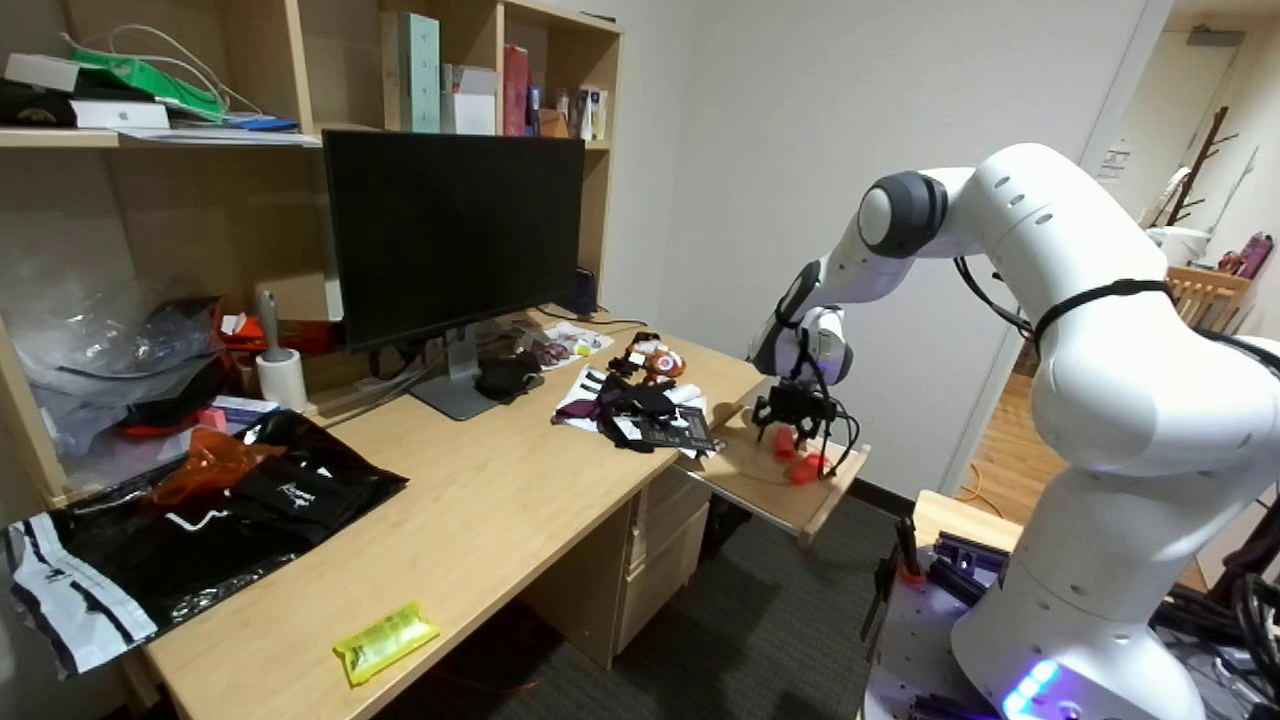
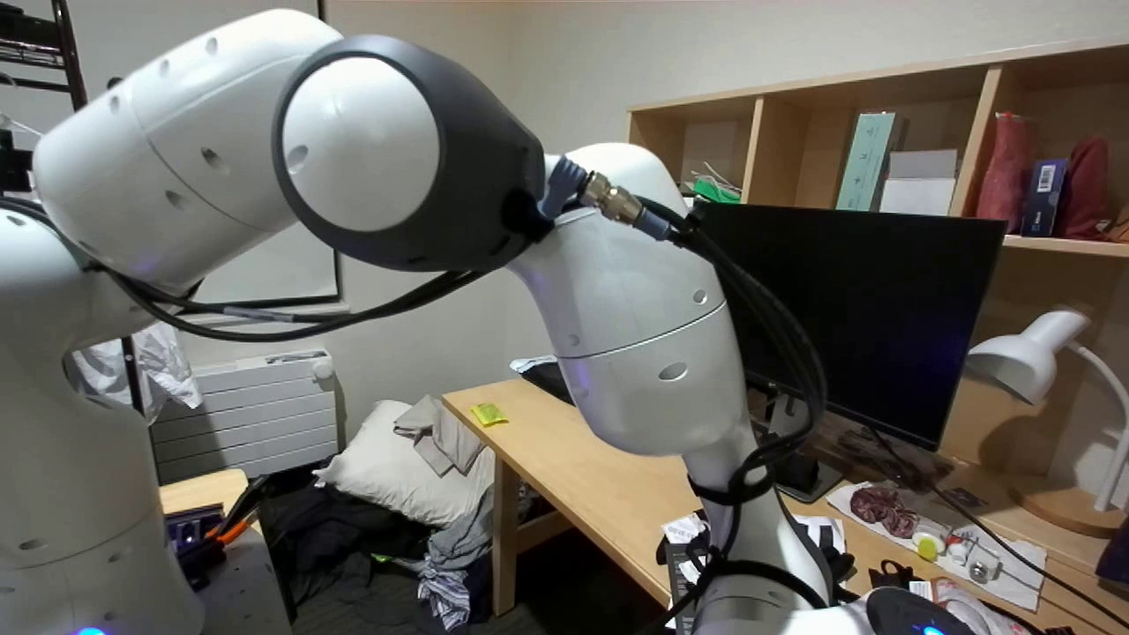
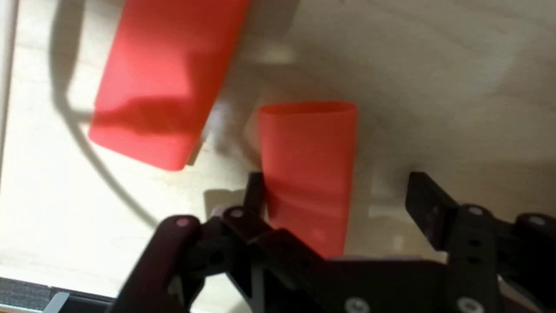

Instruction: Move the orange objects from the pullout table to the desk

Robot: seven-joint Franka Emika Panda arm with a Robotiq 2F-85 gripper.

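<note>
Two orange objects, flat hollow-looking sleeves, lie on the pullout table (image 1: 735, 465), a thin light-wood board at the desk's end. In the wrist view one orange object (image 3: 308, 152) lies between the fingers of my gripper (image 3: 337, 182). The left finger is right beside it, perhaps touching; a wide gap separates it from the right finger. A second orange object (image 3: 160, 78) lies to the upper left. My open gripper (image 1: 797, 425) is low over the board in an exterior view, above the orange pieces (image 1: 785, 443) (image 1: 808, 467). The desk (image 1: 480, 500) shows in both exterior views (image 2: 609, 476).
A black monitor (image 1: 455, 230) stands on the desk. Cables, dark cloth and papers (image 1: 650, 400) lie at the desk end beside the board. A black bag (image 1: 290, 500) and a yellow packet (image 1: 387, 642) lie farther along. Black cables (image 1: 850, 430) hang by the gripper.
</note>
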